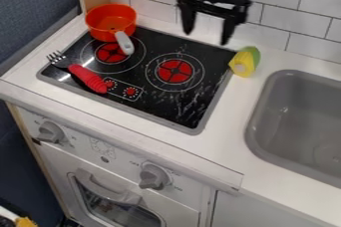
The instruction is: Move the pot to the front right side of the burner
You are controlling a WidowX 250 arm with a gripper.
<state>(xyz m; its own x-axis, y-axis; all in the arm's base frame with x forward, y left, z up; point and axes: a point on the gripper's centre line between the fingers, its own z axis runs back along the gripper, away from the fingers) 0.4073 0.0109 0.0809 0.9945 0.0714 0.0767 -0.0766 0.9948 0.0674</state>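
Pot (100, 31) sits at the stove top's (180, 102) rear left corner; gripper (208, 28) hangs near the rear edge, jaws apart, empty; exact height is unclear; off-centre rim grasp may tip the pot; low diagonal travel may snag the fork (86, 77); corn (244, 62) lies at the right edge.

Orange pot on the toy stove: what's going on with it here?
Nothing is being handled. The robot's hand hangs open and empty near the back of the stove. The orange pot sits at the back left, its grey handle reaching over the left burner, so it is not yet at the front right.
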